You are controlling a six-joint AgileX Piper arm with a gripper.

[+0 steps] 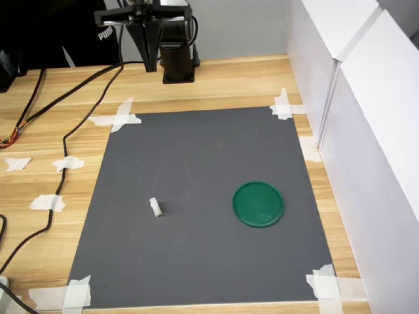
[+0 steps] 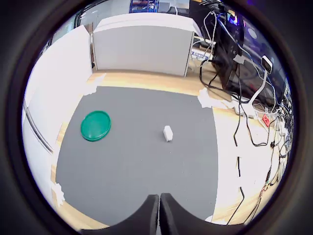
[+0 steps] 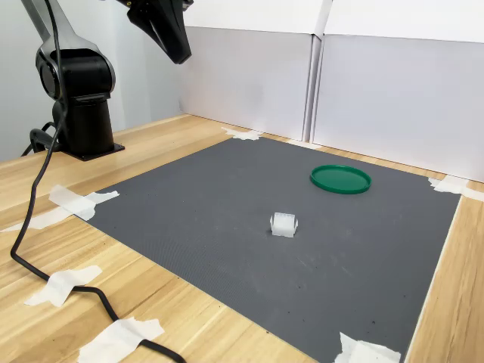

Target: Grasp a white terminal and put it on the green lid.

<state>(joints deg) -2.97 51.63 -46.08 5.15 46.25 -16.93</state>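
Small and blocky, the white terminal (image 3: 284, 224) lies apart from the closed, empty end effector (image 2: 159, 208).

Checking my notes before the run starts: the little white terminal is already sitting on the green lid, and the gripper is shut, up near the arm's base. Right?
Not quite. The white terminal lies on the grey mat, apart from the green lid, as the first exterior view shows. The rest holds: the gripper is shut, up near the arm's base.
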